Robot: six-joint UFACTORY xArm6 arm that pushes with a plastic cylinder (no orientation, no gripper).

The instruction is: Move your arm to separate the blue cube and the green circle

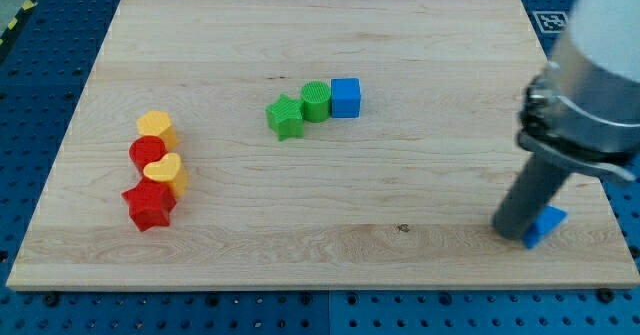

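Note:
The blue cube (345,97) sits near the board's middle, towards the view's top. The green circle (316,101) touches its left side. A green star (286,116) touches the circle's lower left, so the three form a short row. My tip (512,232) is far off at the view's lower right, resting on the board, well apart from the cube and circle. It stands right against another blue block (546,223), whose shape is partly hidden behind the rod.
At the view's left is a tight cluster: a yellow block (156,128), a red block (146,153), a yellow heart (164,172) and a red star (148,205). The wooden board (300,245) lies on a blue perforated table.

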